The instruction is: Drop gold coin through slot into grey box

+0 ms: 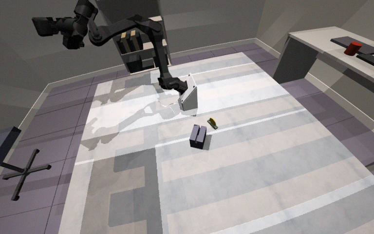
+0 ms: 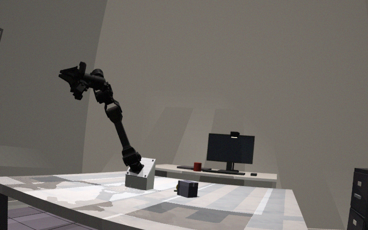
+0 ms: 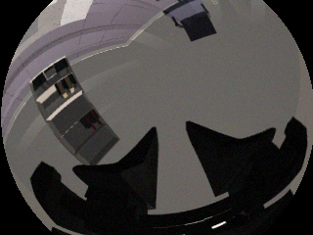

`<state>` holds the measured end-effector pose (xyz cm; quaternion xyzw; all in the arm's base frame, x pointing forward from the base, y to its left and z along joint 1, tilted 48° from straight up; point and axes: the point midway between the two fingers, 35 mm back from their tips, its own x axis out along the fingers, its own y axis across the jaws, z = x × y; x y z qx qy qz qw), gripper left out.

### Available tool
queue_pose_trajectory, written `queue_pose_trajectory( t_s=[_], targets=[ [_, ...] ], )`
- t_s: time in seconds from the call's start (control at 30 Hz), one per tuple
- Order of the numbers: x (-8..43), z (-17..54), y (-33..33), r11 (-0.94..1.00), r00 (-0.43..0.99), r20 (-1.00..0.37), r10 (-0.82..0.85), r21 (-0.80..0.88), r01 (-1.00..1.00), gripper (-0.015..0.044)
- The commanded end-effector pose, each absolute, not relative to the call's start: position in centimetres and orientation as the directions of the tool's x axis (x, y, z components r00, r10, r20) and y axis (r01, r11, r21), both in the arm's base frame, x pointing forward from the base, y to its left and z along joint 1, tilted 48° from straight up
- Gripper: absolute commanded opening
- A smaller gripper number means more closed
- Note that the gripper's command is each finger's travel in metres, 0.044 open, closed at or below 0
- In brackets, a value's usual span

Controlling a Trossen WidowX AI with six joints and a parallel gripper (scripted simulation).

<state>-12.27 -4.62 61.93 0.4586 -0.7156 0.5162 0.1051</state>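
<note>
The gold coin (image 1: 212, 121) (image 2: 177, 187) stands on edge in the small green holder (image 1: 216, 127) (image 2: 175, 190). The closed grey box (image 1: 196, 144) (image 2: 187, 189) stands close beside the holder, with its lid slot visible in the top view. In the exterior view the box partly hides the coin and holder. My gripper (image 2: 59, 73) (image 3: 171, 127) is partly open, with an empty gap between its fingers. It is raised high above the table and points away from the coin and box, out to the left in the top and exterior views.
The arm's wedge-shaped base (image 1: 190, 102) (image 2: 139, 182) stands on the table near the holder. Beyond the table are a desk with a red mug (image 1: 352, 48) (image 2: 197, 166) and a shelf unit (image 3: 73, 115). The wrist view shows mostly wall.
</note>
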Motion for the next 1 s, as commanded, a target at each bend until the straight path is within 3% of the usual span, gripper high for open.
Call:
queue_pose_trajectory(
  t_s=[0.0, 0.4, 0.97],
  targets=[
    [-7.7, 62.4, -8.4, 0.1, -0.431, 0.649, -0.627, -0.482, -0.871, 0.0161],
    [9.4, 59.6, -16.2, 0.071, 0.043, 0.581, -0.812, 0.172, -0.982, 0.0161],
    [23.7, 53.8, -15.1, -0.113, 0.455, 0.42, -0.785, 0.626, -0.772, 0.0161]
  ],
)
